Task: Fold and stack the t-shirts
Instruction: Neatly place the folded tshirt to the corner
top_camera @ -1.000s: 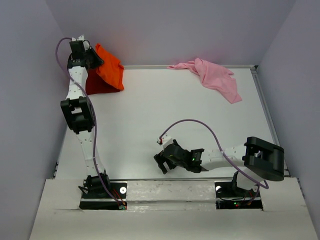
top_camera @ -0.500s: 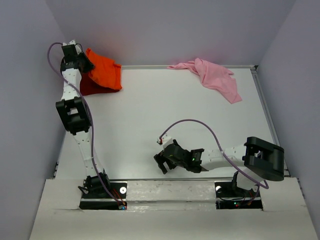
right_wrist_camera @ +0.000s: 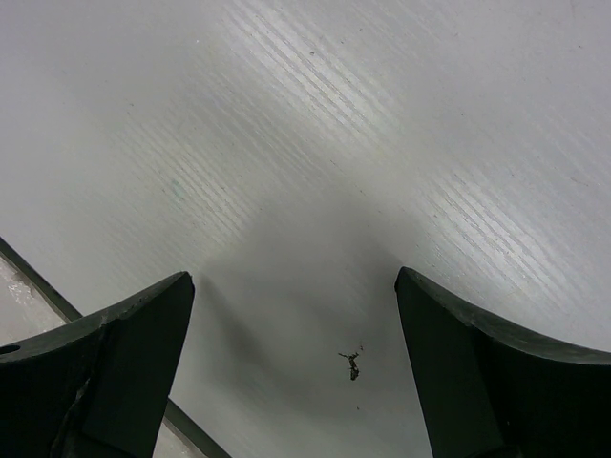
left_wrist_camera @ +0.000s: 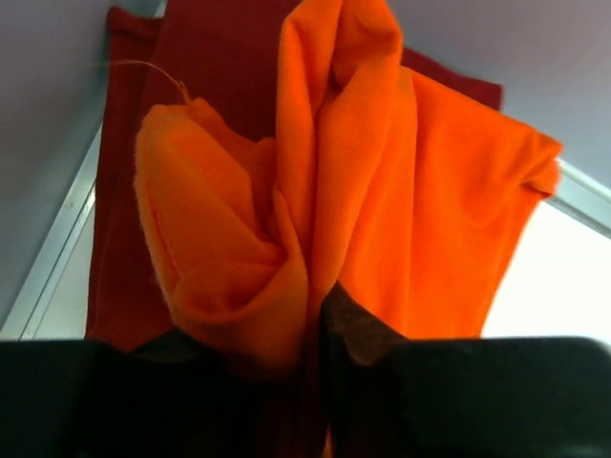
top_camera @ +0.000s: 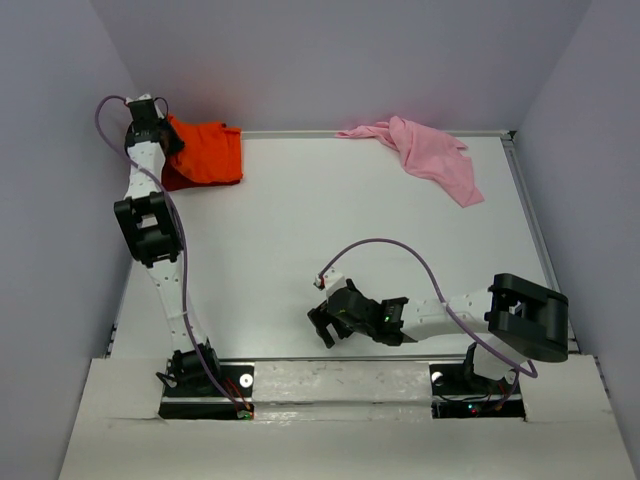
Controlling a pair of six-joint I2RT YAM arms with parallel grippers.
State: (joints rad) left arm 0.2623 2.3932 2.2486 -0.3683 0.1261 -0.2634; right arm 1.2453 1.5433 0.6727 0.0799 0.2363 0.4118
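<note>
The bright orange t-shirt lies at the table's far left corner, on top of the dark red t-shirt. My left gripper is opening on a bunched edge of the orange t-shirt at that corner; the dark red t-shirt shows beneath it. The light pink t-shirt lies crumpled at the far right of the table. My right gripper is open and empty, low over bare table near the front edge.
The white table is walled by grey panels at the back and both sides. A metal rim runs along the right edge. The right arm's purple cable loops above the table.
My left gripper has moved left and down, dragging the orange t-shirt flatter over the dark red one. The right arm has not moved.
</note>
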